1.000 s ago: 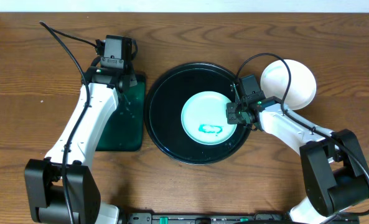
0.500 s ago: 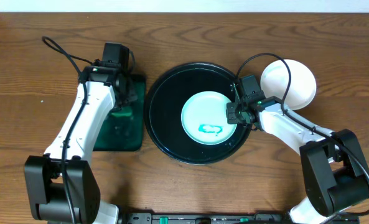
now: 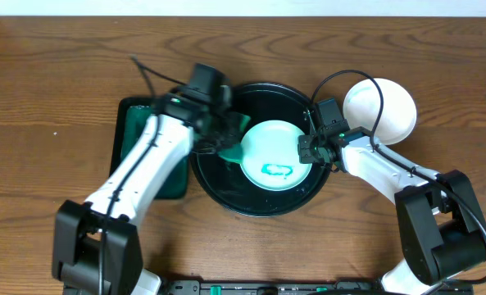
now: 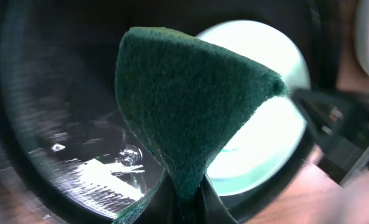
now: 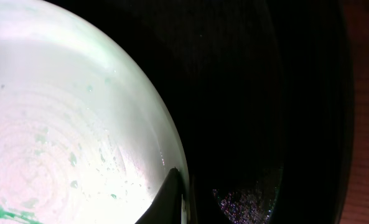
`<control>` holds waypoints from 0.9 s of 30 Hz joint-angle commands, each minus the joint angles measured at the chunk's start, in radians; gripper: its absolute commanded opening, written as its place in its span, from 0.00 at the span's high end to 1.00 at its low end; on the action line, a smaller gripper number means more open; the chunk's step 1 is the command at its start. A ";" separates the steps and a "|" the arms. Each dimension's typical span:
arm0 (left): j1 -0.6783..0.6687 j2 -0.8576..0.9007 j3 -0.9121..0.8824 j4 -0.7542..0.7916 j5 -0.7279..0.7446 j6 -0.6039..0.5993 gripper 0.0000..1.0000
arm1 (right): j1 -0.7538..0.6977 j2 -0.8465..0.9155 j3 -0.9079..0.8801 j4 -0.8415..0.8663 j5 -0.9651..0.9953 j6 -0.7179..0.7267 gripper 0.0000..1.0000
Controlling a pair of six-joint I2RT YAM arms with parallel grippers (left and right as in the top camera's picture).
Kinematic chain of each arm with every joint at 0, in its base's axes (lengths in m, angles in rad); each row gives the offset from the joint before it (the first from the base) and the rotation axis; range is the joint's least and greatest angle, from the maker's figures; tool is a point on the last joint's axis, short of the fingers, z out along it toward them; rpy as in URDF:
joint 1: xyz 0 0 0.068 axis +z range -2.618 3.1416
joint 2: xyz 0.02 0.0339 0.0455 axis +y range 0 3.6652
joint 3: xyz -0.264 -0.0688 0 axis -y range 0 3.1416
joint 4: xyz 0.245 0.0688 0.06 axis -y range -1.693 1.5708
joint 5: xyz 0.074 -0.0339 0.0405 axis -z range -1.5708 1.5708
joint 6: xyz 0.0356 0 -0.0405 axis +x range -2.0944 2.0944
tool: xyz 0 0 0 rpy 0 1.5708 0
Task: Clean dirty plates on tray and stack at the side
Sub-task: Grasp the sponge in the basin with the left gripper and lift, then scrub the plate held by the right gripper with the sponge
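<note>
Plate (image 3: 271,154) lies in tray (image 3: 226,197), right of centre, R claw (image 3: 306,152) pinched on its rim. L claw (image 3: 220,135) clamped on sponge (image 4: 190,106) at plate's left edge. Risk: wipe push could slip plate from thin rim grip; sponge, held by tip, may fold & miss smear (image 3: 277,170).

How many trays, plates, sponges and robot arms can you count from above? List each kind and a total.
Trays: 2, black tray, green tray
Plates: 2 showing, smeared plate, white plate
Sponges: 1, green sponge
Robot arms: 2, left arm, right arm
Total: 7
</note>
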 commanded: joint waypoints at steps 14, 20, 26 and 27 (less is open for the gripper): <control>-0.169 0.384 0.014 0.209 0.131 -0.155 0.93 | 0.015 0.051 -0.021 -0.016 -0.040 -0.011 0.99; -0.202 0.417 0.014 0.258 0.275 -0.156 0.93 | 0.015 0.051 -0.021 -0.017 -0.040 -0.011 0.99; -0.225 0.417 0.014 0.343 0.328 -0.227 0.93 | 0.015 0.051 -0.021 -0.022 -0.040 -0.011 0.99; -0.225 0.417 0.014 0.349 0.328 -0.234 0.93 | 0.015 0.051 -0.021 -0.023 -0.040 -0.011 0.99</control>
